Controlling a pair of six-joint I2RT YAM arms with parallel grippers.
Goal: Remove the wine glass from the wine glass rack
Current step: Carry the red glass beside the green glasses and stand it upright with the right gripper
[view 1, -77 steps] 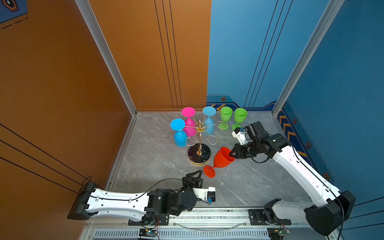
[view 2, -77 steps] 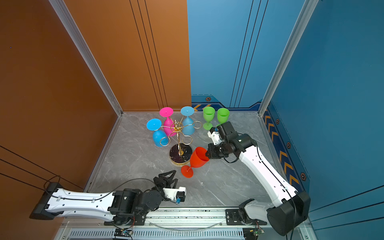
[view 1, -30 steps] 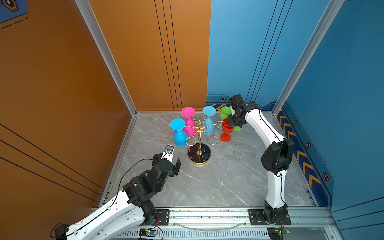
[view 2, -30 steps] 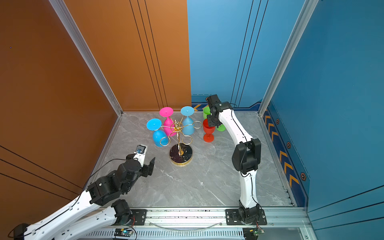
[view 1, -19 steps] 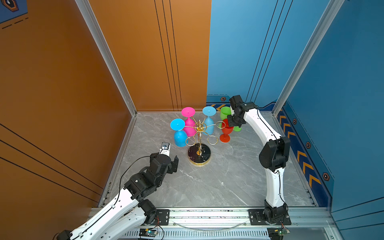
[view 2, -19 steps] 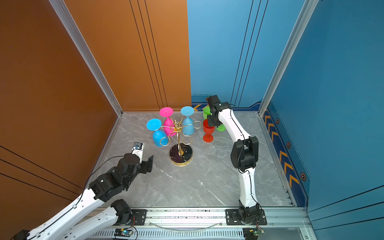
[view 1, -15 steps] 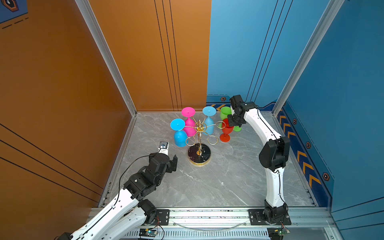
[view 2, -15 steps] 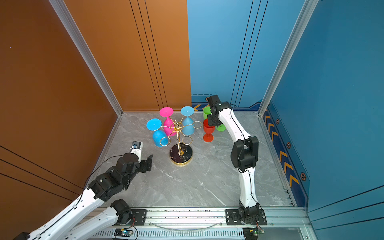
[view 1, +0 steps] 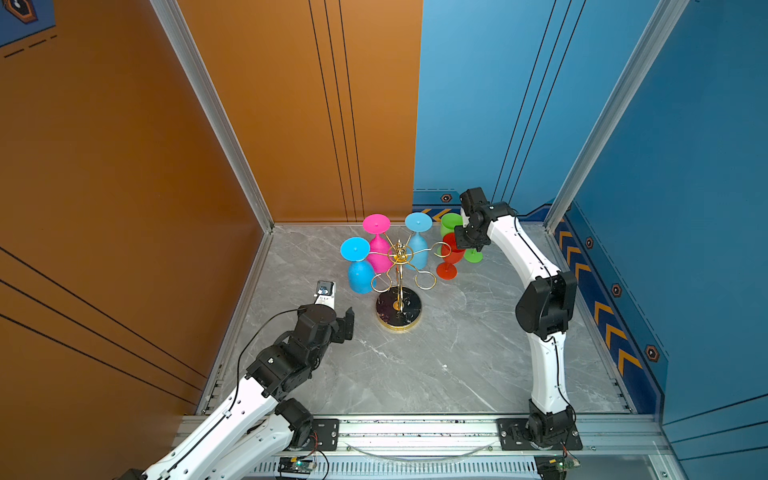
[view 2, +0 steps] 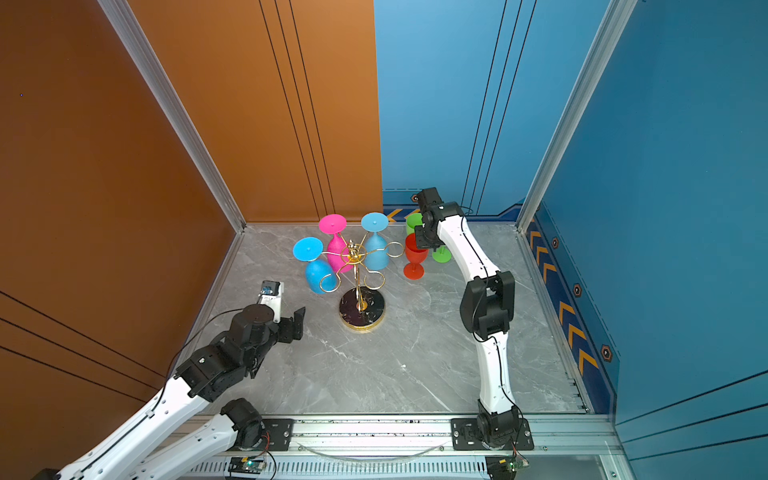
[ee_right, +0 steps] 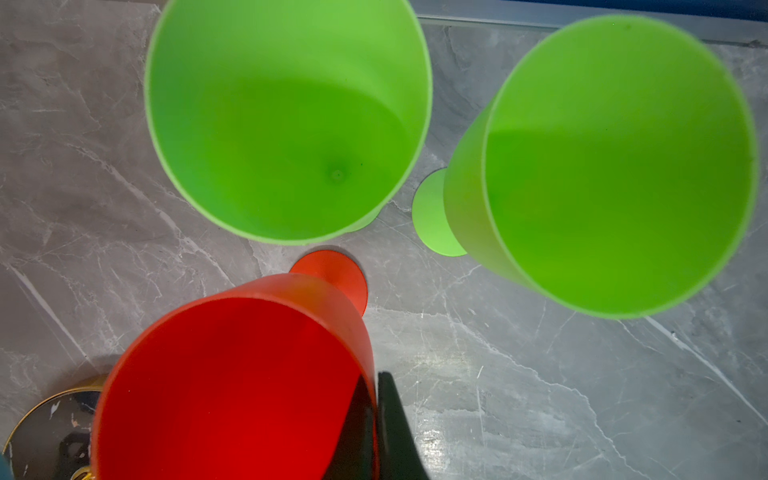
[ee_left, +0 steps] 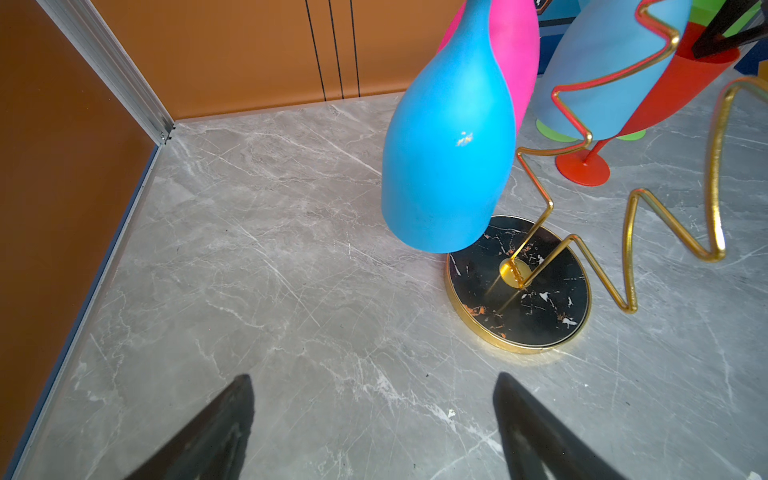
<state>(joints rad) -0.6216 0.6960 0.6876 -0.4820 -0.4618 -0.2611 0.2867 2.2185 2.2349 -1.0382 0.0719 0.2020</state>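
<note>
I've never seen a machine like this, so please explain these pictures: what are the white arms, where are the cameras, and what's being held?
Two robot arms work on a grey table. Two pictures look down from overhead; two come from wrist cameras. The gold wine glass rack holds two blue wine glasses and a pink one upside down; green wine glasses stand nearby. The right arm's fingers pinch the rim of the red wine glass. The left arm's fingers are open, empty.

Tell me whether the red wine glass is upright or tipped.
Upright: the red wine glass has its foot flat on the floor and mouth up; the right claw pinches its rim.
</note>
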